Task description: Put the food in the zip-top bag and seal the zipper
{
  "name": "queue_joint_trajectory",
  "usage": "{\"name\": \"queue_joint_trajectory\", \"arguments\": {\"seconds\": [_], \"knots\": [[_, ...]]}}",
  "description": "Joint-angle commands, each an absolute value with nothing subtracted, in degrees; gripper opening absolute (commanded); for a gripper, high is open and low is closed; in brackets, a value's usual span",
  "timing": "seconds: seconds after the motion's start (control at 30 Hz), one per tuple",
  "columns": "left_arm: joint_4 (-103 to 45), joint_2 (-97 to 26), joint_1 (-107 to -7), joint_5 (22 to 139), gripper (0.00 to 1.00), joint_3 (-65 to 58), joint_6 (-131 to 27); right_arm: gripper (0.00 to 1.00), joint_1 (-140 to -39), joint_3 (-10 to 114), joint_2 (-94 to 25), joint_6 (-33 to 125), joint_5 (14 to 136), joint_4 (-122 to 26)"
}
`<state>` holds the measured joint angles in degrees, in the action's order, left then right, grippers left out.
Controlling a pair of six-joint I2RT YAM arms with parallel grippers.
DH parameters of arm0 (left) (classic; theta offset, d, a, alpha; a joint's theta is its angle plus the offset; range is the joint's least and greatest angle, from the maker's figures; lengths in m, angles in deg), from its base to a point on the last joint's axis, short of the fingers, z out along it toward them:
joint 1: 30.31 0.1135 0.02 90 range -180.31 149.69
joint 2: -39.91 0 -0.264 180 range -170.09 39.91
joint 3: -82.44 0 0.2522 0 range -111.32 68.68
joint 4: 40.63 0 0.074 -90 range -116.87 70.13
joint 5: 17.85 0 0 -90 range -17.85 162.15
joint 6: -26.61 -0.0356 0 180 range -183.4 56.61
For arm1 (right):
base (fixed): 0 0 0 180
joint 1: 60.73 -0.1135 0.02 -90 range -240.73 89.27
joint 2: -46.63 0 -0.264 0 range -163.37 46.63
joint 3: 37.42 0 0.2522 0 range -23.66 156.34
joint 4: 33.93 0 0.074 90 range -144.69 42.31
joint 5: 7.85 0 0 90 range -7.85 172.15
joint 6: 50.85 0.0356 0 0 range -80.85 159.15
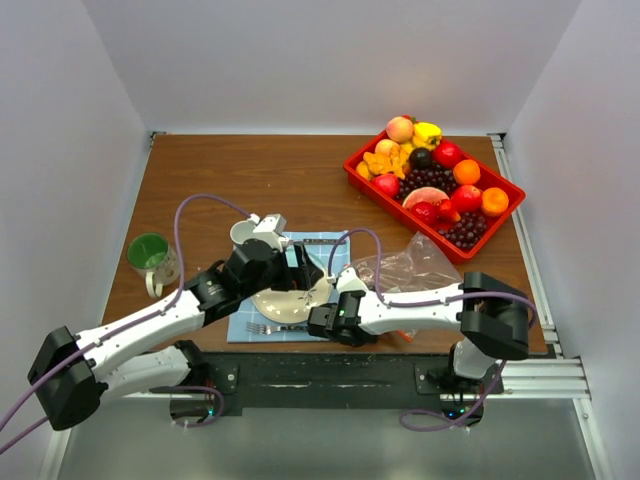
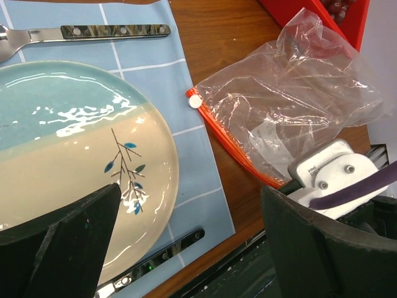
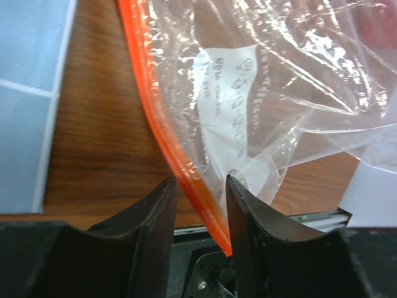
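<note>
Right claw [image 3: 200,186] is closing on the zipper [image 3: 139,62]: its two dark fingers are drawn close together, the orange strip runs down between them, and it does not yet touch both inner faces near the table's near edge. From that claw the zipper curves away to a small white tab [image 2: 195,101] at its far end, just beside the edge of the blue mat [image 2: 192,161]. The bag [image 2: 291,93] it belongs to lies crumpled on the wooden table [image 1: 220,170], mouth edge towards the mat, with a white printed label showing through the clear plastic. Its far end reaches close to the near corner of the red tray [image 1: 512,190]. The food [image 1: 466,198] sits heaped in that tray at the far right of the table – apples, oranges, grapes, a peach, yellow pieces and a watermelon slice. Left of the bag, a plate [image 2: 74,155] rests on the mat with a fork [image 1: 262,327] at its near side and another utensil handle along the far side. Left claw [image 2: 191,189] hangs above the plate's right rim with its fingers spread wide, holding nothing. A white cup [image 1: 243,232] stands just beyond that arm's wrist, and a green cup [image 1: 148,252] stands near the table's left edge.
</note>
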<state>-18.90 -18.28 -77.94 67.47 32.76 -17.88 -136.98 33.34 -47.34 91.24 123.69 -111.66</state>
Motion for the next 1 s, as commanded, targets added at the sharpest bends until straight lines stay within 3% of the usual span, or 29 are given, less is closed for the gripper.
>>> {"name": "queue_joint_trajectory", "arguments": {"seconds": [0.0, 0.13, 0.17, 0.2, 0.53, 0.97], "knots": [[-21.2, -16.3, -77.4, 67.8, 1.0, 33.5, -17.1, 0.34, -136.1, 35.0, -46.3, 94.3, 130.0, -114.7], [-21.9, -15.7, -77.3, 68.5, 1.0, 34.6, -16.6, 0.14, -135.7, 37.7, -44.7, 95.7, 132.5, -117.5], [-23.1, -15.4, -77.3, 68.9, 1.0, 34.8, -16.6, 0.02, -135.4, 38.3, -43.7, 95.3, 132.8, -117.4], [-23.8, -14.8, -77.3, 69.4, 1.0, 35.1, -16.6, 0.0, -135.0, 38.8, -40.9, 95.0, 132.7, -116.9], [-32.0, -15.4, -77.3, 74.3, 0.85, 34.3, -16.6, 0.0, -128.8, 43.9, -25.8, 86.5, 130.5, -104.9], [-40.7, -18.4, -77.3, 77.8, 0.79, 32.1, -16.2, 0.0, -127.2, 48.5, -27.1, 84.3, 128.6, -97.9]]}}
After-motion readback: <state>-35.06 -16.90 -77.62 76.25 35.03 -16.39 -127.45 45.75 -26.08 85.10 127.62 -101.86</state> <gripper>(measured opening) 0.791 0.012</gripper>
